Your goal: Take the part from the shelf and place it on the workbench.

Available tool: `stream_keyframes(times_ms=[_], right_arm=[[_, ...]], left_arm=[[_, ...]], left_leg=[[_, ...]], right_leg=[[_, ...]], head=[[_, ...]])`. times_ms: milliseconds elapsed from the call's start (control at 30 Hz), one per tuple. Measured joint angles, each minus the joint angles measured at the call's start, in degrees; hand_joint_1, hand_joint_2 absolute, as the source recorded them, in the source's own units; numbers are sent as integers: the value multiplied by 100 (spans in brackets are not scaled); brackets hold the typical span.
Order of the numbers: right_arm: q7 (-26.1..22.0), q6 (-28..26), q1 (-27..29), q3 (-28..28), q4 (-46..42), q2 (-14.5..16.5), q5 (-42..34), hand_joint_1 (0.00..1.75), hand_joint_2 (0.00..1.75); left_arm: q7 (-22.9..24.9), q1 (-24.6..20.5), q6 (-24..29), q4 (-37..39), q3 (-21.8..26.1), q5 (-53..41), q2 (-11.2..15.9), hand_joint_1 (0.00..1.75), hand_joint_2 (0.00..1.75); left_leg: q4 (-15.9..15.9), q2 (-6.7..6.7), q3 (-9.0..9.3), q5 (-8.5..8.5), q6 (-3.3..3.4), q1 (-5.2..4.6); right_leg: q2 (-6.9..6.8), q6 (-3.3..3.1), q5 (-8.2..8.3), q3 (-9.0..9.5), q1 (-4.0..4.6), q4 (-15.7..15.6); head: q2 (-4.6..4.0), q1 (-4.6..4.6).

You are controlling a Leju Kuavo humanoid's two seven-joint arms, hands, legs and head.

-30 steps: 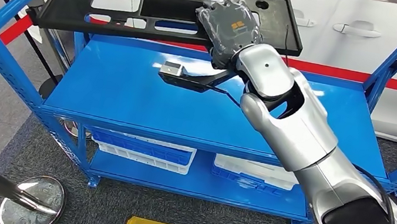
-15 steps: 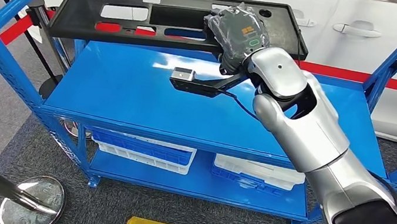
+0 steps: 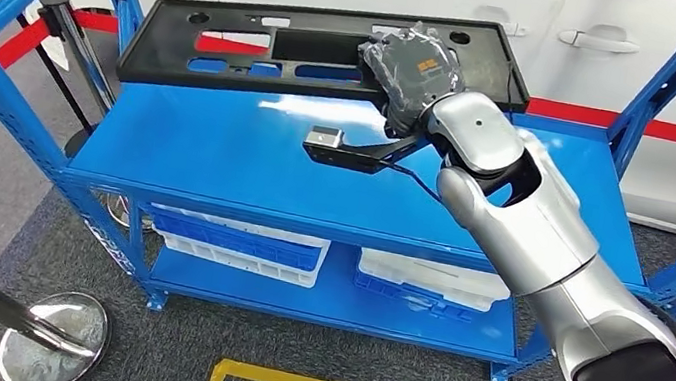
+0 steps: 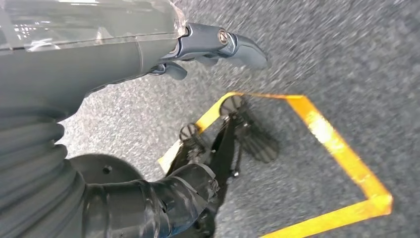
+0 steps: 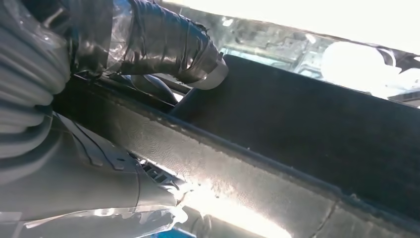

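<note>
The right robot hand (image 3: 411, 68) grips the black part (image 3: 266, 38) near one end above the blue shelf (image 3: 219, 148); the long panel should stay level. The left robot hand (image 4: 213, 42) hangs empty, fingers loosely apart.

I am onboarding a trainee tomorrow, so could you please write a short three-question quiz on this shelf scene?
1. True or false: the right hand grips the black panel above the blue shelf.
2. Multiple choice: on the lower shelf level lie A) white crates, B) red boxes, C) tyres.
3. Fill in: the left hand hangs over grey carpet beside a ____ floor marking.

Key: 1 true; 2 A; 3 yellow.
</note>
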Motion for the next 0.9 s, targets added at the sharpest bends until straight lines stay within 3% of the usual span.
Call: stream_keyframes(times_ms=[100, 167, 233, 267, 300, 333, 367, 433, 500, 600, 633, 667, 733, 767, 800, 833, 900], right_arm=[[2, -9, 1, 60, 30, -4, -2, 175, 175], [2, -13, -5, 105, 53, -2, -2, 175, 175], [2, -17, -8, 144, 80, -2, -2, 175, 175], [2, -18, -7, 165, 96, -2, -2, 175, 175], [2, -19, -6, 186, 111, -2, -2, 175, 175], [2, -19, -6, 205, 121, -2, -2, 175, 175], [2, -20, -9, 218, 128, -2, -2, 175, 175], [4, -22, -28, 229, 131, -2, -3, 175, 175], [8, -31, -51, 237, 137, -1, -4, 175, 175], [7, -45, -75, 251, 155, -7, -5, 175, 175], [5, -47, -81, 253, 163, -13, -6, 175, 175], [4, -49, -87, 254, 172, -18, -7, 175, 175], [4, -51, -94, 257, 190, -22, -7, 175, 175], [4, -51, -92, 261, 201, -23, -7, 175, 175], [4, -51, -88, 267, 213, -23, -7, 175, 175], [4, -51, -86, 272, 223, -23, -7, 175, 175], [2, -52, -92, 278, 231, -22, -7, 175, 175]], left_arm=[[9, 10, 0, 2, 0, -6, -14, 0, 175], [10, 12, 2, 2, 0, -11, -15, 0, 175], [10, 8, 5, 2, 1, -16, -12, 0, 175], [10, 7, 7, 2, 1, -18, -10, 0, 175], [10, 7, 7, 2, 1, -19, -10, 0, 175], [10, 6, 7, 2, 1, -19, -11, 0, 175], [10, 3, 6, 2, 0, -19, -12, 0, 175], [10, -12, 4, 1, 0, -20, -1, 0, 175], [9, -24, 1, -1, 0, -22, 12, 0, 175], [8, -23, -3, 1, 0, -23, 8, 0, 175], [8, -23, -5, 1, 1, -23, 3, 0, 175], [8, -21, -7, 2, 1, -23, -2, 0, 175], [8, -22, -10, 2, 2, -24, -5, 0, 175], [8, -20, -11, 2, 2, -24, -5, 0, 175], [8, -20, -12, 2, 2, -24, -5, 0, 175], [8, -20, -14, 2, 2, -23, -6, 0, 175], [9, -20, -20, 2, 2, -23, -10, 0, 175]], left_leg=[[49, -12, -74, -17, -110, 30], [455, -2, -236, -395, -121, 44], [1161, 0, -443, -888, -107, 25], [1439, 0, -487, -1020, -97, 12], [1564, 0, -454, -1049, -78, -2], [1496, 0, -322, -980, -45, -19], [1227, -2, -81, -861, 7, -45], [476, 2, 470, -763, 124, -113], [58, 7, 708, -763, 179, -176], [-119, 24, 661, -549, 233, -183], [-189, 43, 628, -447, 271, -169], [-247, 63, 578, -340, 300, -151], [-263, 83, 420, -187, 332, -158], [-257, 85, 327, -119, 327, -159], [-244, 86, 233, -55, 320, -157], [-225, 87, 135, 8, 309, -154], [-150, 84, -63, 117, 274, -145]], right_leg=[[-1, -189, 93, -97, 11, -13], [-18, -311, 194, -180, 17, -45], [-23, -367, 288, -293, 59, -48], [-23, -377, 338, -356, 85, -47], [-23, -383, 388, -420, 113, -46], [-23, -387, 441, -484, 140, -45], [-22, -387, 496, -546, 164, -45], [-26, -371, 598, -633, 193, -49], [-44, -316, 697, -656, 182, -80], [-54, -202, 795, -682, 162, -160], [-48, -178, 666, -723, 168, -94], [-44, -157, 436, -788, 175, 81], [-44, -125, -152, -920, 162, 709], [-45, -104, -318, -952, 151, 1033], [-47, -84, -359, -927, 138, 1247], [-50, -66, -289, -821, 123, 1296], [-57, -58, -95, -324, 100, 829]], head=[[0, -1], [0, -1], [-1, -3], [-2, -3], [-1, -3], [-1, -2], [-1, -2], [0, -1], [0, -2], [0, 1], [-1, 3], [-1, 7], [-1, 8], [0, 8], [1, 7], [1, 7], [0, 8]])
